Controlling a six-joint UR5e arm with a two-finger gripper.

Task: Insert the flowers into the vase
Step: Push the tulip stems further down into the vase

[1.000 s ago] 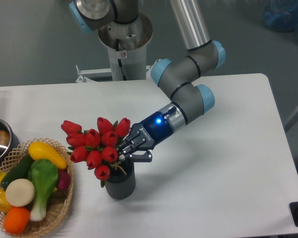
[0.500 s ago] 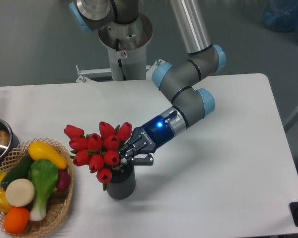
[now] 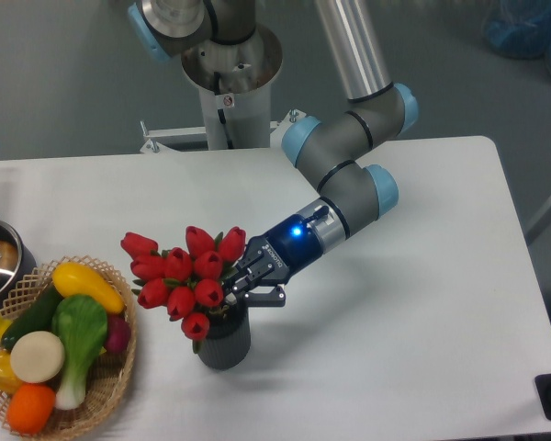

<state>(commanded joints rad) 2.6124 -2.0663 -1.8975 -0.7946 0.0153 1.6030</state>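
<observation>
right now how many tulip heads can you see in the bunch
10 on the flowers, above the vase: three across the top row, three in the middle, three below, one lowest at the vase mouth. More may be hidden behind them or the gripper.

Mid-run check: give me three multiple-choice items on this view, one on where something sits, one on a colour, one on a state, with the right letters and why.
1. Where is the wicker basket?
A. front left of the table
B. far right corner
C. behind the robot base

2. What colour are the flowers?
A. yellow
B. red
C. white

3. What is the pincer doing?
A. hanging open, far from the flowers
B. shut on the pot handle
C. shut on the flowers over the vase

Key: 1 A, the basket lies at the lower left, beside the vase. 2 B, every bloom is glossy red. 3 C, the fingers close on the bunch just above the vase mouth.
</observation>
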